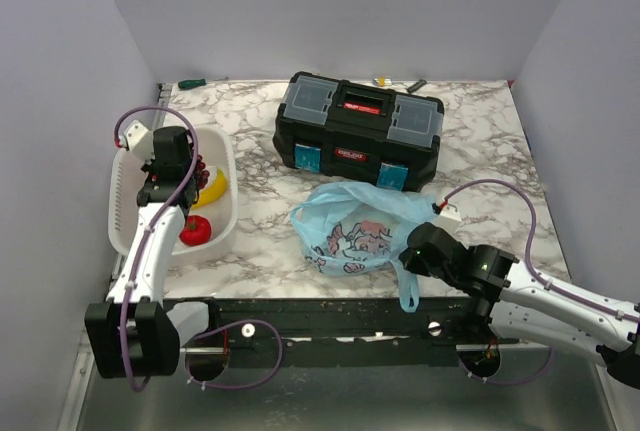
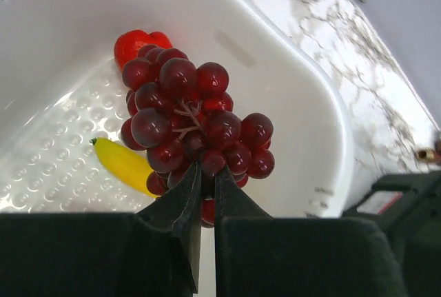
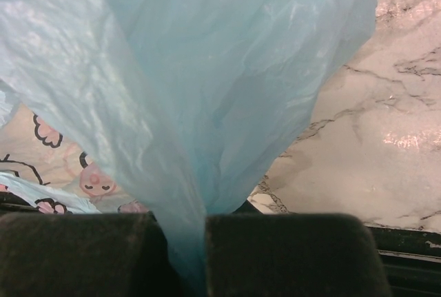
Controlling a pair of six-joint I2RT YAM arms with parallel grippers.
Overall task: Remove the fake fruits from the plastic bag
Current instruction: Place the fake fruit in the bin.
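Note:
My left gripper (image 1: 186, 177) hangs over the white slotted basket (image 1: 226, 147) and is shut on the dark red grape bunch (image 1: 201, 172), held well above the basket floor. In the left wrist view the jaws (image 2: 207, 170) pinch the bunch (image 2: 187, 119) at its lower end. The yellow banana (image 1: 214, 188) (image 2: 122, 165) and a round red fruit (image 1: 196, 230) (image 2: 136, 42) lie in the basket. The light-blue plastic bag (image 1: 358, 223) lies crumpled on the table's middle. My right gripper (image 1: 418, 250) is shut on its edge, with blue film (image 3: 186, 138) bunched between the jaws (image 3: 185, 238). The bag's contents are hidden.
A black toolbox (image 1: 358, 129) with red labels stands behind the bag. A green-handled tool (image 1: 192, 83) and small items (image 1: 398, 82) lie at the table's back edge. The table's near edge is a black rail (image 1: 330, 323).

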